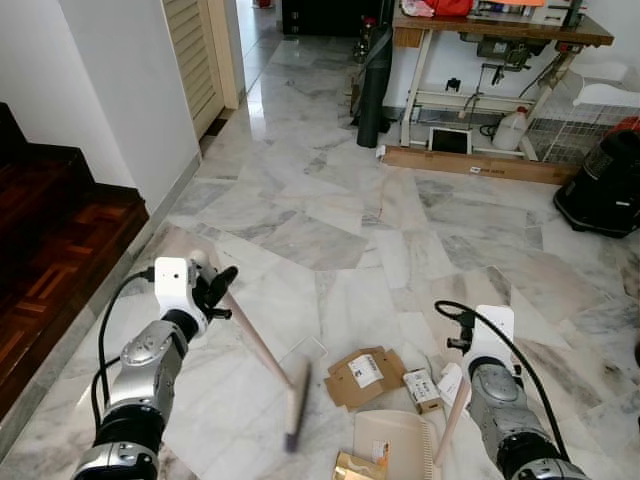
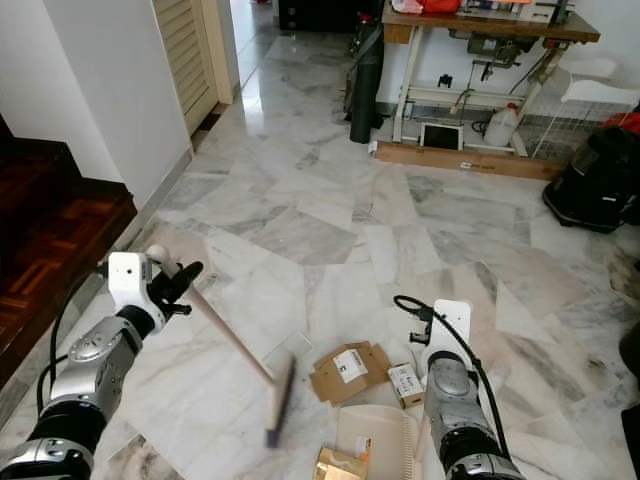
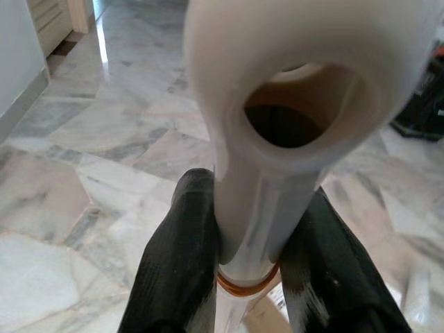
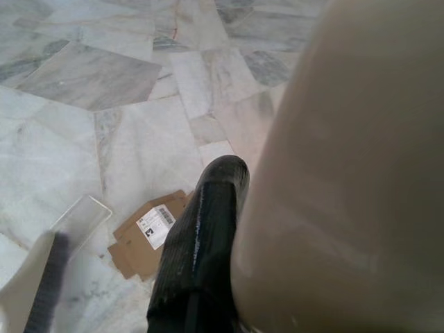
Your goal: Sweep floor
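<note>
My left gripper (image 1: 215, 290) is shut on the pale broom handle (image 3: 267, 208), just below its holed end, with black fingers (image 3: 177, 263) on both sides. The stick slants down and right to the blurred broom head (image 1: 297, 405) on the marble floor. My right gripper (image 1: 466, 372) is shut on the beige dustpan's handle (image 4: 347, 187), with one black finger (image 4: 201, 243) lying against it. The dustpan (image 1: 395, 440) rests on the floor with a yellow-brown packet (image 1: 360, 467) at its front edge. Flattened cardboard (image 1: 365, 375), a small box (image 1: 421, 388) and a clear plastic piece (image 1: 312, 350) lie behind the broom head and pan.
Dark wooden steps (image 1: 50, 260) rise on the left beside a white wall. At the back stand a work table (image 1: 480, 30), a black upright roll (image 1: 375, 90) and a long cardboard box. A black appliance (image 1: 605, 185) sits on the right. Open marble floor lies ahead.
</note>
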Motion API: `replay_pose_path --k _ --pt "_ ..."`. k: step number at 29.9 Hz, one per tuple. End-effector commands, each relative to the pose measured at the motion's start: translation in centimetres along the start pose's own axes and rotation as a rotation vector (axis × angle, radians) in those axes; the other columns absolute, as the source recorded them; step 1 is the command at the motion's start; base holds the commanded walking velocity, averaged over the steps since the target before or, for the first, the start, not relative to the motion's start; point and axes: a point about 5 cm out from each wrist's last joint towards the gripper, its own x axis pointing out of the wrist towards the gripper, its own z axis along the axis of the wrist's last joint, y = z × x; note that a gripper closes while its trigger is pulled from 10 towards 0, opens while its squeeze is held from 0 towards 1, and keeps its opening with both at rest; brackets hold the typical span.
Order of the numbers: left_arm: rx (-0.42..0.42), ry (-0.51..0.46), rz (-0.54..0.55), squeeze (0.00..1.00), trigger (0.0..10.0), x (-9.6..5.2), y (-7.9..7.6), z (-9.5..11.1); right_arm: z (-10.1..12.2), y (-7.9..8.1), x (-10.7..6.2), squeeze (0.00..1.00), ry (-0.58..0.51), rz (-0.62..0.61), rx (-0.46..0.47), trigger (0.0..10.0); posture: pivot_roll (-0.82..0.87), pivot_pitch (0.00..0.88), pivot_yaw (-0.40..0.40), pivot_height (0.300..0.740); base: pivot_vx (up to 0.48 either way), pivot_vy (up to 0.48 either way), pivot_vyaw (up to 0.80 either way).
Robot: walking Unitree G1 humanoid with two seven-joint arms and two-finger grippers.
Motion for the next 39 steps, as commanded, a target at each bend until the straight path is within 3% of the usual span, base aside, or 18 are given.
replay_pose_path --k 1,10,18,24,34,39 --pt "0.01 0.075 -0.061 0.0 10.0 -0.4 -0.4 -1.3 -3.4 1.0 -0.8 0.0 0.152 0.048 -0.006 10.0 -0.01 0.0 -0.002 0.74 0.0 0.0 0.0" --pt "0.027 0.211 -0.167 0.0 10.0 -1.6 -0.2 -2.8 -3.4 1.0 -0.8 0.0 0.155 0.046 -0.008 10.0 -0.01 0.0 -0.002 0.74 0.0 0.0 0.0" --pt "-0.037 0.208 -0.185 0.0 10.0 -1.1 -0.6 -2.7 -3.4 0.9 -0.8 0.0 0.155 0.042 -0.008 10.0 -0.02 0.0 0.002 0.74 0.0 0.0 0.0" --pt "-0.146 0.211 -0.208 0.0 10.0 -0.7 -1.5 -2.9 -3.3 0.6 -0.8 0.0 0.154 0.033 -0.007 10.0 -0.03 0.0 0.004 0.74 0.0 0.0 0.0" --pt "-0.164 0.268 -0.292 0.0 10.0 -0.5 -2.8 -3.3 -3.2 0.4 -0.7 0.0 0.152 0.026 -0.005 10.0 -0.04 0.0 0.007 0.74 0.0 0.0 0.0" --pt "-0.265 0.193 -0.297 0.0 10.0 0.2 -3.4 -2.1 -3.0 0.5 -0.6 0.0 0.142 0.028 0.003 10.0 -0.04 0.0 0.008 0.74 0.0 0.0 0.0"
